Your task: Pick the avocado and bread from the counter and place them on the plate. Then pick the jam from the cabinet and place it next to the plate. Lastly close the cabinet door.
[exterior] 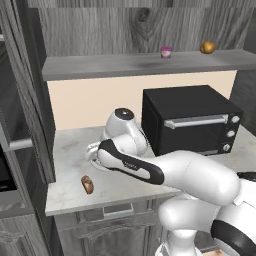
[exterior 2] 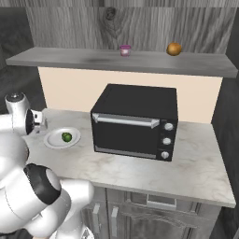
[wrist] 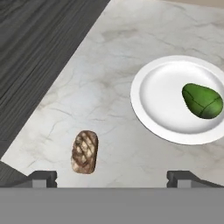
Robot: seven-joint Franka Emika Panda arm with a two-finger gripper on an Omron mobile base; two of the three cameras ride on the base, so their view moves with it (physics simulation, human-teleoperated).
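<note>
My gripper (wrist: 111,177) hangs wide open and empty above the light marbled stone worktop (wrist: 109,87), with the small brown oblong bread (wrist: 85,152) lying near the worktop's front edge, apart from the round white plate (wrist: 157,94) holding the glossy green avocado (wrist: 201,101). The loaf sits off-centre towards one fingertip, so closing here could nudge it towards the edge, though I can't judge my height well.

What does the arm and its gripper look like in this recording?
The arm is glossy white with rounded, bulbous links and dark grey to black joint bands and caps; one link carries a black stripe with small lettering. No loose cables show. The gripper ends in two small, dark grey, blocky jaws.
</note>
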